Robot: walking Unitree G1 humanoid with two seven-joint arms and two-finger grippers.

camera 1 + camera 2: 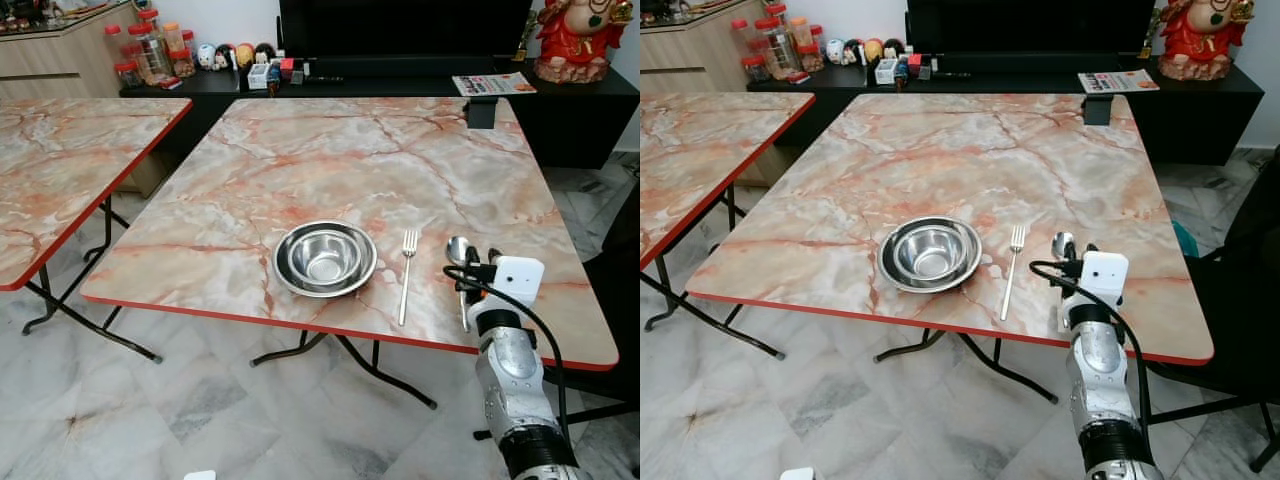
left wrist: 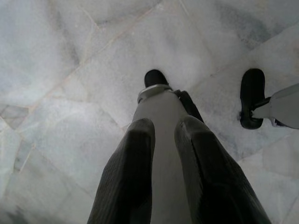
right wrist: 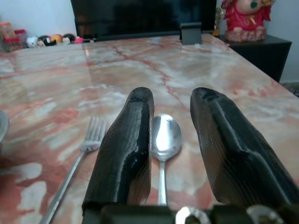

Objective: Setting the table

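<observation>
The shiny metal spoon (image 3: 164,140) lies flat on my pink-veined marble-patterned table (image 1: 330,170), near its front edge, bowl pointing away from me. My right gripper (image 3: 170,140) hovers just over it, released, the two black fingers (image 3: 128,140) spread to either side of the handle. Just beside it on the left lies a silver fork (image 1: 406,272), then a round steel bowl (image 1: 324,258). My left gripper (image 2: 163,149) hangs over the pale marble floor (image 2: 70,70), fingers slightly apart.

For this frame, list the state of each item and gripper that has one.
bowl: upright, empty, on the table
fork: flat, right of bowl
spoon: flat on table, between the open fingers
right gripper: open, over spoon
left gripper: open, hanging over floor
</observation>
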